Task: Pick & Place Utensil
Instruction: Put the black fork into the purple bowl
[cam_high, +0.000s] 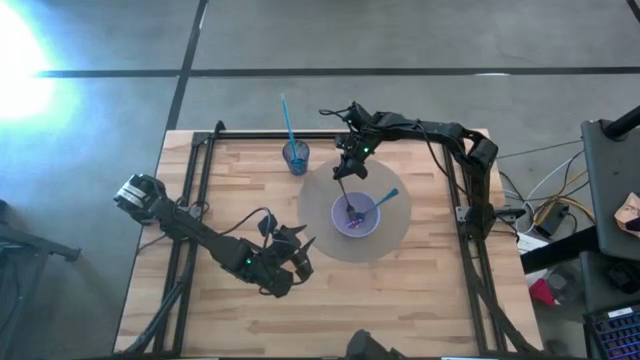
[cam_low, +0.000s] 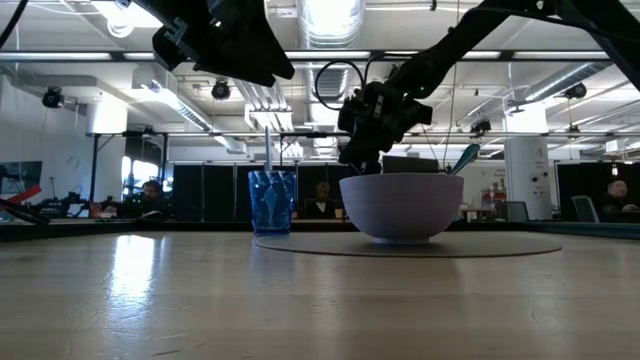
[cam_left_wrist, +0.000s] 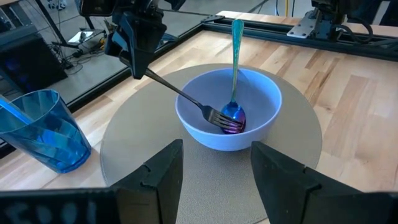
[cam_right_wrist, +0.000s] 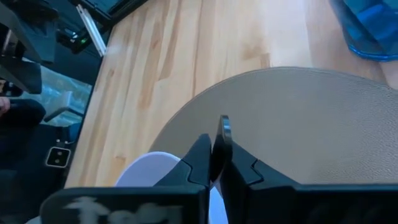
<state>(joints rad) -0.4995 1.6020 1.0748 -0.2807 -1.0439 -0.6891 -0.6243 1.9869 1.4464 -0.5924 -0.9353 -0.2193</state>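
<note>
A pale blue bowl (cam_high: 355, 214) stands on a round grey mat (cam_high: 385, 245). In it lie an iridescent spoon (cam_left_wrist: 235, 68), its handle leaning on the rim, and the tines of an iridescent fork (cam_left_wrist: 186, 99). My right gripper (cam_high: 347, 162) is shut on the fork's handle, above the bowl's far left side. My left gripper (cam_high: 300, 250) is open and empty, left of the mat, facing the bowl. A blue cup (cam_high: 295, 157) holding a blue utensil (cam_high: 287, 118) stands at the mat's far left. My right gripper pinches the free end of the fork's handle (cam_right_wrist: 222, 134) between its two fingers, reaching in at a slant, more sideways than down. The fork slants down from the fingers into the bowl, and its tines (cam_left_wrist: 219, 118) rest on the bowl's bottom beside the spoon's head.
A black frame (cam_high: 205, 150) runs along the table's left, far and right sides. Bare wooden table (cam_high: 420, 300) lies near the mat's front. In the low view people sit at desks far behind the table.
</note>
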